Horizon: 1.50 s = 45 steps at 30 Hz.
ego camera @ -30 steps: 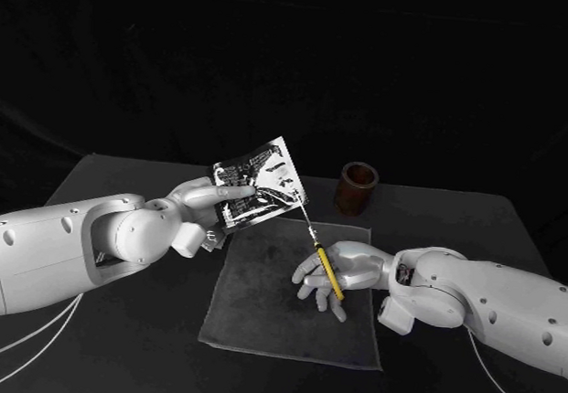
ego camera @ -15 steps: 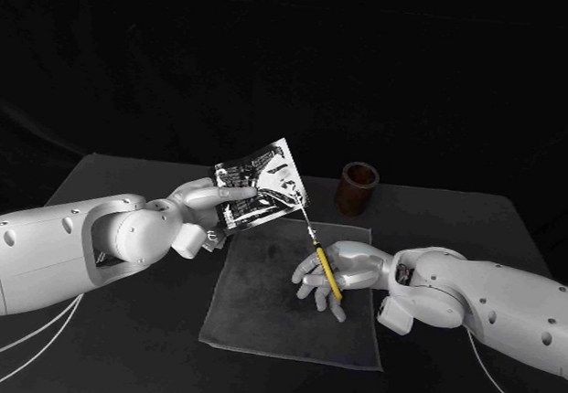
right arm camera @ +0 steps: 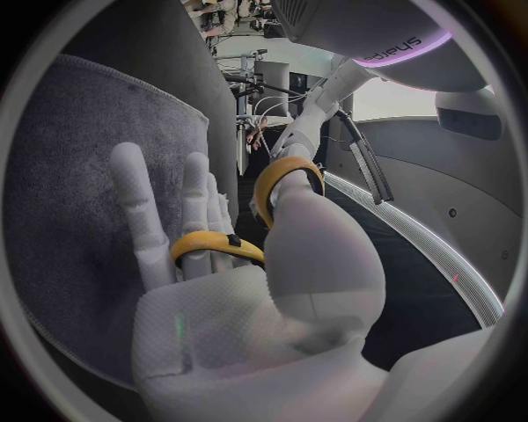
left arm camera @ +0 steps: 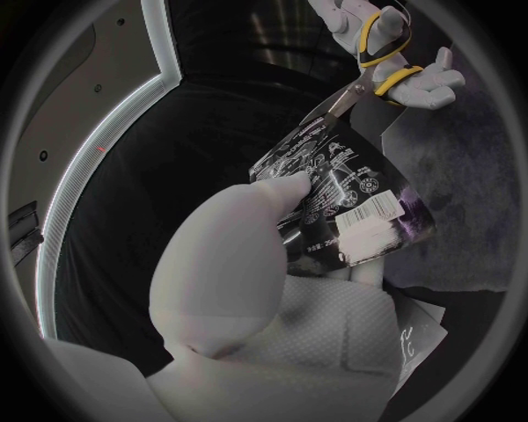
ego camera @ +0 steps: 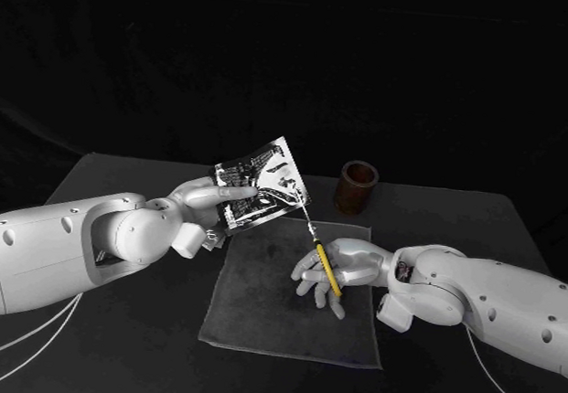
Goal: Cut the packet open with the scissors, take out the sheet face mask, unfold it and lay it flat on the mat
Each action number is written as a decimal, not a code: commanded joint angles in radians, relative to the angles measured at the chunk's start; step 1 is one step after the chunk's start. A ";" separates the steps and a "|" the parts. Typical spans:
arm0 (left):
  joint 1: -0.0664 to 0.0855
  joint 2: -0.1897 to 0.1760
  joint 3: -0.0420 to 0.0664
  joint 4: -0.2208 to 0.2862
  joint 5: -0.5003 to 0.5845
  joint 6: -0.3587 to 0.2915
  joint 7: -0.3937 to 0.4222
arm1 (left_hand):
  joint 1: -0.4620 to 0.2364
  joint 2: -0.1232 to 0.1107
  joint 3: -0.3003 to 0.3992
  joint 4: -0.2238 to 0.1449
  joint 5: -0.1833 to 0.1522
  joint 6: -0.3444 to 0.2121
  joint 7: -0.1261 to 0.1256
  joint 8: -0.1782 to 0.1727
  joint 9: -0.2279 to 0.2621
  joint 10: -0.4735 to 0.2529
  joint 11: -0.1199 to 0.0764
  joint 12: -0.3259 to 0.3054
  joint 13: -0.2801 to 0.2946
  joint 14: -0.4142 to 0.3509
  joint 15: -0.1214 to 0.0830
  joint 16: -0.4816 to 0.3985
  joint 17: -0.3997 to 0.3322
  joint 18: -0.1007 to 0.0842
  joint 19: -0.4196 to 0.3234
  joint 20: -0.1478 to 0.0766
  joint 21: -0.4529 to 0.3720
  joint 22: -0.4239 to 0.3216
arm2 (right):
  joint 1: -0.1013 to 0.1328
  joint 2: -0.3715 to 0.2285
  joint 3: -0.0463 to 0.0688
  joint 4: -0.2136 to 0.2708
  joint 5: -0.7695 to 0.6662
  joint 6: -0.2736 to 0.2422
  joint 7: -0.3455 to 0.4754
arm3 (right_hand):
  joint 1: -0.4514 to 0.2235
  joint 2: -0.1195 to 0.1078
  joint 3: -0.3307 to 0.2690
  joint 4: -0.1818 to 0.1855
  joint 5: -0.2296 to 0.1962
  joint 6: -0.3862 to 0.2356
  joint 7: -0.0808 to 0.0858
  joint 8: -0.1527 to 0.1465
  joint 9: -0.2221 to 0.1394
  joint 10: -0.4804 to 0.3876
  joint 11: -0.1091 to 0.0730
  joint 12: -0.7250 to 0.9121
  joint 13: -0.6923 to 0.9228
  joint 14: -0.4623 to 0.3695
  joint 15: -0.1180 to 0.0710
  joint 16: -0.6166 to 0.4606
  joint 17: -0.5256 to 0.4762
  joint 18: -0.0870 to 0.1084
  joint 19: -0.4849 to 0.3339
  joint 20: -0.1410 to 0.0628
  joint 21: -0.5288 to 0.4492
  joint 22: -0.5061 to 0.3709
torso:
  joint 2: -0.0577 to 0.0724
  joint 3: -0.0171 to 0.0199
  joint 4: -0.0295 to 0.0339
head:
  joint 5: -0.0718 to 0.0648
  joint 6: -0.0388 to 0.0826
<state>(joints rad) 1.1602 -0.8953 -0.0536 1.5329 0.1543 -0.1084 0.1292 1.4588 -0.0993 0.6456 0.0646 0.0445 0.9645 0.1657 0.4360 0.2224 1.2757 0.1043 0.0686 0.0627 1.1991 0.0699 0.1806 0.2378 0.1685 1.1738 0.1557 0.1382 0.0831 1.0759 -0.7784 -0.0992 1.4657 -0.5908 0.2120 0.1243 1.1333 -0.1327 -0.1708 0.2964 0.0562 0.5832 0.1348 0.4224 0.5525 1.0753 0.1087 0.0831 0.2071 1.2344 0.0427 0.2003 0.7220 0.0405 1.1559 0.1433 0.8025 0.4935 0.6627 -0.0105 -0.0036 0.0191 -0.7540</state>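
Holding the packet (ego camera: 261, 189) up over the far left corner of the mat (ego camera: 275, 315), the left robot hand (ego camera: 208, 202) pinches its lower part between thumb and fingers, packet tilted. The right robot hand (ego camera: 335, 270) is over the mat, thumb and fingers through the yellow loops of the scissors (ego camera: 318, 247), the rest of its fingers spread. The blades point up at the packet's bottom edge, tips right at it. Can't tell if they're actually biting in. A brown cup (ego camera: 356, 188) stands on the worktop (ego camera: 467, 220) just behind the mat.
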 commanded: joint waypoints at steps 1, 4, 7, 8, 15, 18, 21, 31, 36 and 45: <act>0.001 0.002 0.000 0.002 -0.018 0.023 -0.006 | -0.001 0.008 0.000 -0.007 0.004 0.006 0.003 0.004 0.054 0.006 0.002 -0.004 0.001 0.003 -0.006 -0.005 0.001 0.012 0.007 0.000 0.004 0.001 | 0.001 0.002 0.003 0.002 0.013 -0.003 0.018 | 0.001 0.006 0.004 0.000 -0.006 -0.306 0.047 0.004 0.000 0.008 0.005 0.006 -0.001 0.012 0.002 -0.006 -0.001 0.144 0.008 -0.003 -0.003 -0.001 | -0.001 -0.0006 0.0000 | -0.001 0.001; 0.001 0.003 0.000 0.001 -0.021 0.022 -0.007 | -0.001 0.008 0.000 -0.007 0.004 0.006 0.003 0.004 0.054 0.006 0.002 -0.004 0.001 0.003 -0.006 -0.005 0.001 0.012 0.007 0.000 0.004 0.001 | 0.001 0.001 0.004 0.003 0.015 -0.005 0.018 | 0.001 0.010 0.005 -0.001 -0.006 -0.304 0.047 0.006 0.000 0.007 0.005 0.006 -0.002 0.012 0.002 -0.007 -0.001 0.144 0.008 -0.003 -0.005 -0.003 | 0.000 -0.0007 0.0008 | -0.003 0.001; 0.001 0.002 0.000 0.000 -0.023 0.019 -0.007 | -0.002 0.008 0.001 -0.008 0.004 0.007 0.003 0.004 0.054 0.006 0.002 -0.004 0.001 0.003 -0.006 -0.006 0.001 0.012 0.007 0.000 0.004 0.001 | 0.002 -0.001 0.005 0.004 0.015 -0.006 0.019 | 0.001 0.011 0.005 -0.001 -0.006 -0.302 0.047 0.009 0.001 0.007 0.006 0.006 -0.002 0.012 0.003 -0.007 -0.002 0.144 0.009 -0.003 -0.005 -0.003 | -0.001 -0.0009 0.0007 | -0.002 0.002; 0.001 0.001 0.000 -0.001 -0.023 0.018 -0.007 | -0.002 0.008 0.001 -0.008 0.004 0.007 0.003 0.004 0.054 0.006 0.002 -0.004 0.001 0.003 -0.006 -0.006 0.001 0.012 0.007 0.000 0.004 0.001 | 0.002 -0.001 0.005 0.004 0.015 -0.006 0.019 | 0.001 0.011 0.005 -0.001 -0.006 -0.302 0.047 0.009 0.001 0.007 0.006 0.006 -0.002 0.012 0.003 -0.007 -0.002 0.144 0.009 -0.003 -0.005 -0.003 | -0.001 -0.0010 0.0004 | -0.002 0.002; 0.001 0.001 0.000 -0.008 -0.025 0.015 -0.006 | -0.003 0.008 0.002 -0.009 0.004 0.007 0.003 0.004 0.055 0.007 0.001 -0.004 0.001 0.004 -0.006 -0.006 0.002 0.012 0.008 -0.001 0.004 0.001 | 0.002 -0.005 0.005 0.004 0.016 -0.007 0.018 | 0.002 0.015 0.006 -0.001 -0.006 -0.299 0.047 0.014 0.003 0.006 0.006 0.006 -0.004 0.013 0.003 -0.009 -0.002 0.144 0.010 -0.003 -0.007 -0.005 | -0.001 -0.0012 -0.0003 | -0.002 0.003; 0.001 0.001 0.000 -0.010 -0.028 0.016 -0.007 | -0.003 0.008 0.002 -0.010 0.004 0.007 0.003 0.004 0.055 0.007 0.001 -0.004 0.002 0.004 -0.006 -0.006 0.002 0.012 0.008 -0.001 0.004 0.001 | 0.002 -0.006 0.005 0.004 0.017 -0.007 0.018 | 0.002 0.017 0.006 -0.001 -0.006 -0.295 0.046 0.019 0.005 0.007 0.006 0.007 -0.005 0.013 0.003 -0.010 -0.003 0.144 0.011 -0.003 -0.009 -0.007 | -0.001 -0.0012 -0.0002 | -0.002 0.003; 0.001 0.001 0.000 -0.011 -0.035 0.017 -0.008 | -0.003 0.008 0.002 -0.010 0.004 0.007 0.003 0.004 0.055 0.007 0.001 -0.004 0.002 0.004 -0.006 -0.006 0.002 0.012 0.008 -0.001 0.004 0.001 | 0.002 -0.005 0.005 0.004 0.018 -0.006 0.018 | 0.003 0.024 0.007 -0.002 -0.007 -0.284 0.046 0.030 0.008 0.009 0.005 0.009 -0.007 0.015 0.002 -0.012 -0.004 0.144 0.013 -0.003 -0.012 -0.011 | -0.001 -0.0011 0.0003 | -0.002 0.003; 0.001 0.000 0.000 -0.006 -0.053 0.023 -0.017 | -0.003 0.008 0.003 -0.011 0.004 0.008 0.003 0.004 0.056 0.008 0.001 -0.004 0.002 0.005 -0.007 -0.006 0.002 0.012 0.008 -0.001 0.005 0.001 | 0.002 -0.004 0.006 0.010 0.043 -0.020 0.021 | 0.033 0.089 -0.022 -0.008 -0.008 -0.138 0.045 0.086 -0.031 0.123 -0.017 0.080 0.010 0.065 -0.017 -0.011 -0.003 0.143 0.051 -0.020 -0.026 -0.036 | -0.001 -0.0016 0.0007 | -0.002 0.001; 0.001 0.001 0.000 -0.005 -0.057 0.023 -0.021 | -0.004 0.008 0.003 -0.012 0.004 0.008 0.003 0.004 0.056 0.008 0.001 -0.004 0.002 0.005 -0.007 -0.006 0.003 0.012 0.008 -0.001 0.005 0.001 | 0.002 -0.001 0.006 0.012 0.049 -0.021 0.020 | 0.046 0.111 -0.053 -0.009 -0.008 -0.055 0.040 0.093 -0.057 0.136 -0.012 0.091 0.020 0.080 -0.016 -0.011 0.003 0.143 0.064 -0.023 -0.028 -0.042 | -0.001 -0.0013 0.0000 | -0.001 0.000; 0.001 0.001 0.000 -0.005 -0.070 0.024 -0.024 | -0.004 0.008 0.003 -0.012 0.004 0.008 0.003 0.004 0.056 0.008 0.001 -0.004 0.002 0.005 -0.007 -0.006 0.003 0.012 0.008 -0.001 0.005 0.001 | 0.002 -0.002 0.006 0.014 0.045 -0.012 0.010 | 0.055 0.123 -0.080 -0.009 -0.008 -0.021 0.040 0.084 -0.079 0.136 -0.010 0.095 0.026 0.083 -0.015 -0.015 0.007 0.143 0.067 -0.022 -0.031 -0.047 | -0.001 -0.0015 0.0003 | 0.001 -0.004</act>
<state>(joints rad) 1.1607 -0.8965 -0.0533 1.5233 0.1061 -0.1083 0.1126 1.4572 -0.1011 0.6499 0.0570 0.0441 0.9667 0.1679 0.4369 0.2227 1.2781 0.1018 0.0686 0.0628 1.2031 0.0666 0.1806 0.2396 0.1608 1.1738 0.1557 0.1381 0.0829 1.0759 -0.7813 -0.0959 1.4759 -0.5539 0.1956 0.1250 1.1898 -0.0184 -0.2454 0.2883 0.0523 0.5799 0.1389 0.5105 0.4761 1.1394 0.0508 0.1720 0.2317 1.2798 -0.0022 0.1886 0.7265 0.0379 1.2151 0.1235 0.7763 0.4469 0.6621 -0.0118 -0.0032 0.0197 -0.7565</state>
